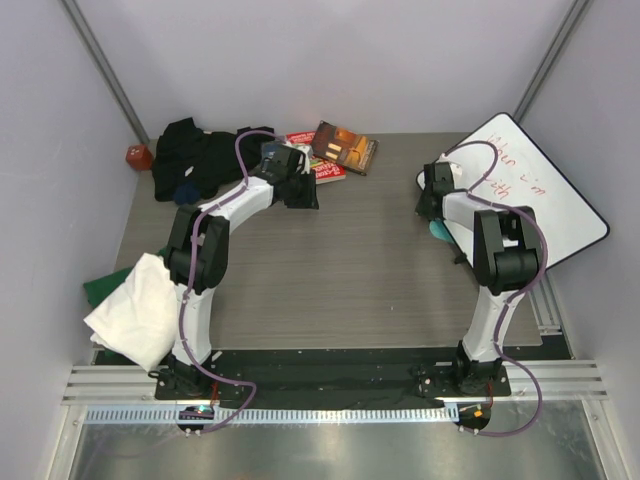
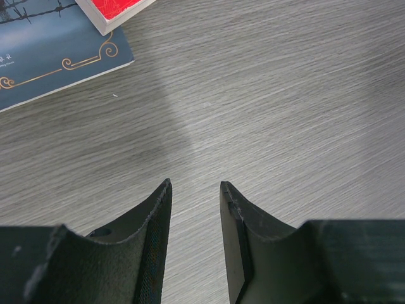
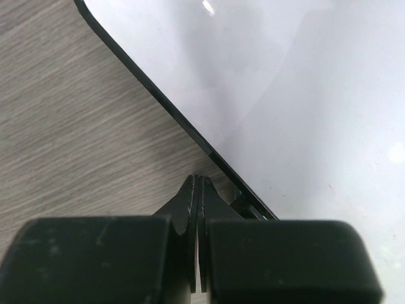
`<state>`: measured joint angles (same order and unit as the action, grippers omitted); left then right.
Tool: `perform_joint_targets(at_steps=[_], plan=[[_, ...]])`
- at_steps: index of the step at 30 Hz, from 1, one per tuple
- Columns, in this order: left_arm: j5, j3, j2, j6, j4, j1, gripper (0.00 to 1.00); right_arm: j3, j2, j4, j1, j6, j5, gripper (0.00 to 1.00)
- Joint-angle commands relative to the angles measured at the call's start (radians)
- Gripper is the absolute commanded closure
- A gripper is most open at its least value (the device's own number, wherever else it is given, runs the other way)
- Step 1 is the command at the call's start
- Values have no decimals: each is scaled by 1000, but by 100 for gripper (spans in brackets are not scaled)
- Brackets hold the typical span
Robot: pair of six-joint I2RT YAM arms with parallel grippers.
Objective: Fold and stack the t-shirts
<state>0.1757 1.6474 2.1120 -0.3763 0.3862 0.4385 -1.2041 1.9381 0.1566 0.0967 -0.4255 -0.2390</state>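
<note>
Jaws on your left gripper [image 2: 195,185] stand apart, empty, books [image 2: 57,54] at eleven o'clock; right gripper [image 3: 199,178] pinched closed beside whiteboard [image 3: 285,95].

This looks like a robot lab, not a home. A left arm [image 1: 205,250] and a right arm [image 1: 500,260] are bolted to a black plate [image 1: 330,365] at the edge of a gray table [image 1: 370,280], and purple cables [image 1: 237,150] run along them. Plain pale walls [image 1: 330,60] and metal posts [image 1: 98,62] close the table in like a box, metal rails [image 1: 330,413] run along the front, and a whiteboard [image 1: 545,200] with red writing lies on the table.
</note>
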Motion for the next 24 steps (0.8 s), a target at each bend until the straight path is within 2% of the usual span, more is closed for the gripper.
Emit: perform_joint_targets(at_steps=[1,24], plan=[[-7,5,-33,24,0,3,63,-49,41,43,-11,1,-46,99],[-13,0,-49,36,6,3,63,-231,165,92,-17,-56,-105,99]])
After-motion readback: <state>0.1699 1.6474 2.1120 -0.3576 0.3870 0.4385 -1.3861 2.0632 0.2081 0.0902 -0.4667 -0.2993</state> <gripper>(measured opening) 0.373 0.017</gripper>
